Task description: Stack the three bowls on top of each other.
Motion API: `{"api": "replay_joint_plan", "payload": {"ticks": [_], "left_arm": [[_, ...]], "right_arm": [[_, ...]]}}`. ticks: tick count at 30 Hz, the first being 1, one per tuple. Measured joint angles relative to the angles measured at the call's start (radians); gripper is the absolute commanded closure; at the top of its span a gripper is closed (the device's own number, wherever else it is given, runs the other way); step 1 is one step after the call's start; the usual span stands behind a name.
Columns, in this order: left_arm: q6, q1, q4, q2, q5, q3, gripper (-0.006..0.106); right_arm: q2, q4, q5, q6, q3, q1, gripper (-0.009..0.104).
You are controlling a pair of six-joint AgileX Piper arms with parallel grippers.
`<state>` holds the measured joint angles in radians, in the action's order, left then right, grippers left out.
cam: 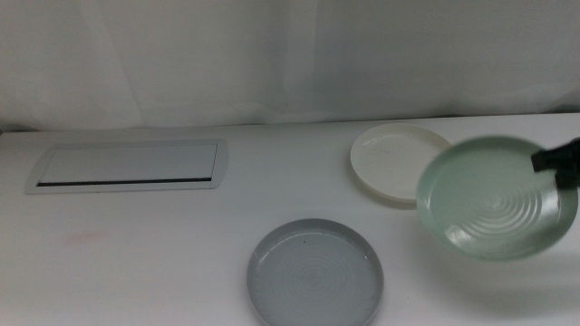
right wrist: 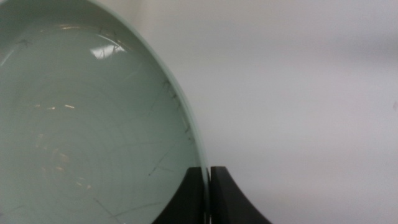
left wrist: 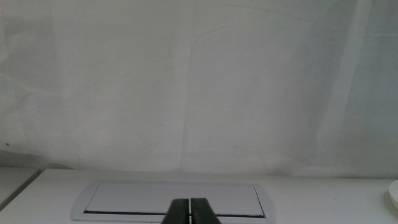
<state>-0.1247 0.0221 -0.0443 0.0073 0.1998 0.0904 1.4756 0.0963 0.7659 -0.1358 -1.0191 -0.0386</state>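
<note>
Pinching pale green bowl rim: right gripper, closed.

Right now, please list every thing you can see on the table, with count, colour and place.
grey bowl: one, grey, near front edge, centre.
cream-white bowl: one, cream-white, right of centre, further back.
pale green bowl: one, pale green, far right, tilted, overlapping the cream-white one in the middle view.
white panel: one, white, flat, rectangular, back left.
table: one, white.
right tool: dark, shut on the green bowl's rim.
left tool: dark, shut, facing the panel.
</note>
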Motion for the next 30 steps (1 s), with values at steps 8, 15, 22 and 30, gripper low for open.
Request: {"api": "replay_joint_plan", "payload": {"ticks": [8,15,22,30], "left_arm": [[0.0,0.0,0.0,0.0,0.0,0.0,0.103],[0.0,0.0,0.0,0.0,0.0,0.0,0.103],[0.0,0.0,0.0,0.0,0.0,0.0,0.103],[0.0,0.0,0.0,0.0,0.0,0.0,0.103]], "right_arm": [[-0.092,0.059,0.087,0.003,-0.1,-0.144,0.098],[-0.061,0.103,0.092,0.056,-0.1,-0.335,0.098],[0.084,0.112,0.035,0.115,-0.1,-0.516,0.098],[0.229,0.112,-0.022,0.136,-0.1,-0.588,0.098]]}}
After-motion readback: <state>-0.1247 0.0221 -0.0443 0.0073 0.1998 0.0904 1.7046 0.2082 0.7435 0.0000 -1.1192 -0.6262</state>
